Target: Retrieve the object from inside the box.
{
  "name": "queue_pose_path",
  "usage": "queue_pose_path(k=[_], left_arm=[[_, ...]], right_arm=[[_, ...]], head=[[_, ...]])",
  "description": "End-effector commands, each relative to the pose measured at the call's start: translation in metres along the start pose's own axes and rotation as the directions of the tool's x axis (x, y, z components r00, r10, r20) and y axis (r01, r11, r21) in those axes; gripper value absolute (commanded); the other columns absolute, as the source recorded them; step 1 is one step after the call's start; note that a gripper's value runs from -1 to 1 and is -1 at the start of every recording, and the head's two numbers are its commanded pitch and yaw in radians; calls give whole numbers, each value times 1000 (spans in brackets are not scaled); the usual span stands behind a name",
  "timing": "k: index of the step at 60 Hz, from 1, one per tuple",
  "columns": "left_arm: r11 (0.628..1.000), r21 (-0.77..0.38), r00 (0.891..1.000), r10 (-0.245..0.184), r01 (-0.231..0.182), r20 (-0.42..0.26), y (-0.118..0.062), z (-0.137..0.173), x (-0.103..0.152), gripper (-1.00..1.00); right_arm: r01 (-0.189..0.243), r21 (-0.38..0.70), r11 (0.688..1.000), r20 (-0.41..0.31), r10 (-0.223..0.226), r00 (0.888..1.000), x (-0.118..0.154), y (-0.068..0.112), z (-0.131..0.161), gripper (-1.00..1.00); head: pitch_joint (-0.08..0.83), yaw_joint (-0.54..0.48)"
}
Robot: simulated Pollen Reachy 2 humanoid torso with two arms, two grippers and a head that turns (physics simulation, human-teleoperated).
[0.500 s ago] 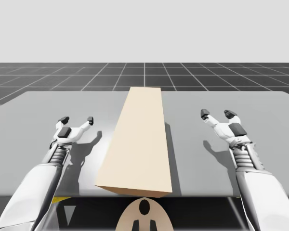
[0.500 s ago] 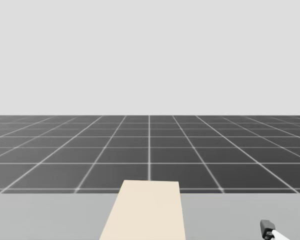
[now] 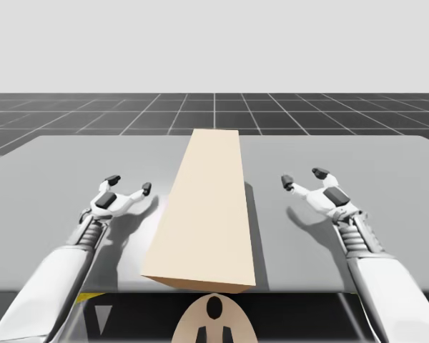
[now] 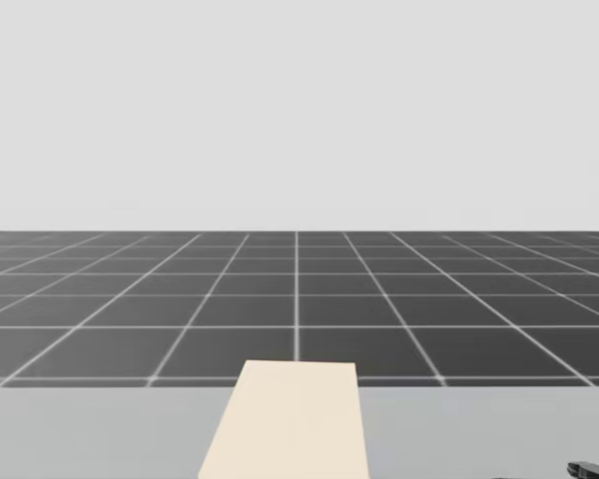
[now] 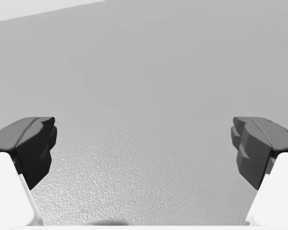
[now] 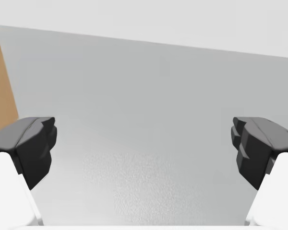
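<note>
A long tan box (image 3: pixel 204 207) lies centred on the worktop (image 3: pixel 343 153), long axis 12 to 6 o'clock, what it holds hidden. The left pincer (image 3: pixel 129 184) sits at its 9 o'clock, the right pincer (image 3: pixel 303 176) at 3 o'clock, both spread open, the left one nearer

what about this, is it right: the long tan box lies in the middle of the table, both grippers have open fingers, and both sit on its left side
Not quite. Only my left gripper is on the left side of the long tan box; my right gripper is on its right side, as the high view shows. The rest holds: the box lies in the middle of the table, and both grippers have open fingers.
</note>
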Motion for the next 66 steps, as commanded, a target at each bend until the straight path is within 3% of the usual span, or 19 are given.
queue_pose_path(k=[1, 10, 12, 20, 24, 35, 51, 66], left_arm=[[970, -225, 996, -93, 94, 15, -25, 8, -5, -1000], [892, -410, 981, -167, 192, 96, -49, 24, -5, -1000], [866, -455, 978, -172, 207, 118, -55, 29, -4, -1000], [787, -572, 973, -178, 232, 150, -70, 42, -2, -1000], [770, -590, 969, -189, 245, 156, -75, 45, -2, -1000], [754, -601, 964, -212, 266, 161, -90, 47, -2, -1000], [669, -695, 965, -198, 263, 174, -135, 50, 13, -1000], [613, -769, 983, -125, 184, 135, -161, 15, 22, -1000]], right_arm=[[-63, 198, 978, -9, 66, 998, -5, 16, 1, -1000], [-120, 449, 886, 80, 94, 992, -3, 43, 13, -1000], [-136, 525, 840, 106, 94, 990, -3, 51, 18, -1000], [-199, 639, 743, 145, 138, 980, -8, 75, 27, -1000], [-212, 670, 711, 159, 142, 977, -10, 81, 29, -1000], [-227, 660, 716, 172, 151, 974, -10, 79, 31, -1000], [-231, 631, 741, 191, 140, 972, -9, 76, 35, -1000], [-235, 619, 750, 201, 139, 970, -9, 75, 39, -1000]], head=[[-9, -10], [-11, -12], [-12, -13], [-14, -17], [-14, -20], [-13, -24], [-20, -27], [-22, -24]])
